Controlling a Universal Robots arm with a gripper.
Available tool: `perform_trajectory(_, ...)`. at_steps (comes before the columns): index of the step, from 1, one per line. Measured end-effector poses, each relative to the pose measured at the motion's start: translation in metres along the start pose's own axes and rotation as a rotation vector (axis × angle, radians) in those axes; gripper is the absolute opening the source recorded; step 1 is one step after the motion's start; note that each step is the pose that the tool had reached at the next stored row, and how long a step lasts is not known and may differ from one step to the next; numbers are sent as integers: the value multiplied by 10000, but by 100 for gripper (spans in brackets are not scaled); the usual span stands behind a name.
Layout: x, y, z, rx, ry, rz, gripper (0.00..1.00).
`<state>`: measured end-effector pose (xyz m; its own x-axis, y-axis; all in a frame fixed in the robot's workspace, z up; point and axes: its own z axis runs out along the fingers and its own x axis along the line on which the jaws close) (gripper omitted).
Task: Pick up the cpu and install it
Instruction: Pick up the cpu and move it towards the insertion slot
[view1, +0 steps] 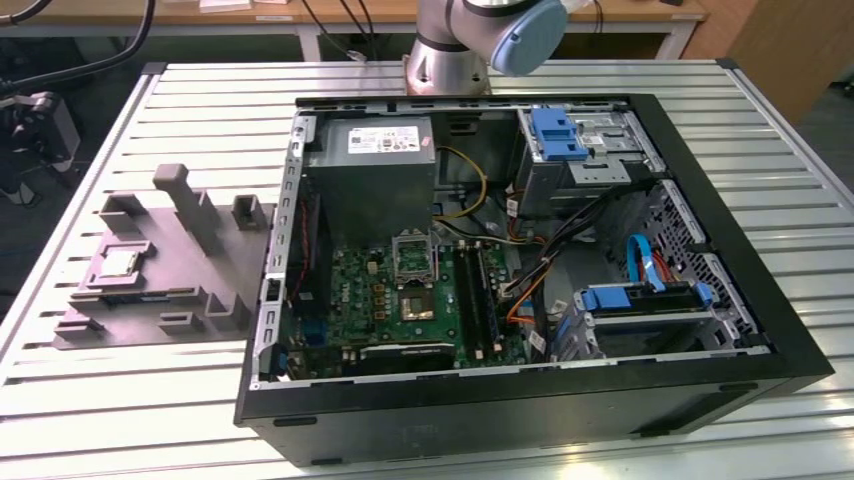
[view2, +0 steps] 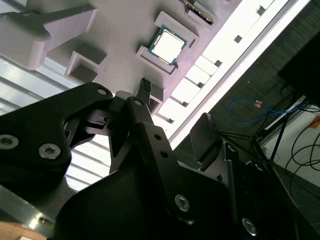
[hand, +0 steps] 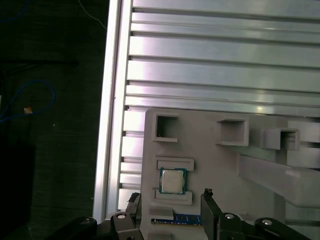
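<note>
The cpu (view1: 118, 262) lies flat in a shallow pocket of the grey tray (view1: 187, 275). The tray sits on the slatted bench (view1: 134, 410) at the exterior view's left, just beside the open computer case (view1: 534, 400). The arm (view1: 467, 40) rises from the far edge of the bench. The jaws hang beside the tray. They stand apart and hold nothing, with their fingertips (hand: 207, 195) spread wider than the cpu and clear of it. A memory stick (hand: 182, 219) lies just beside the cpu's pocket.
</note>
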<state>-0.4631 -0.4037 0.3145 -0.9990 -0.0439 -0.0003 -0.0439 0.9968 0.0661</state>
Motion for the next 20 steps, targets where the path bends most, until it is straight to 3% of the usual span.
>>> perform_trajectory(8, -4, -4, 31, 14, -2, 2, 59)
perform_trajectory(20, -77, -31, 240, 14, 25, 5, 59)
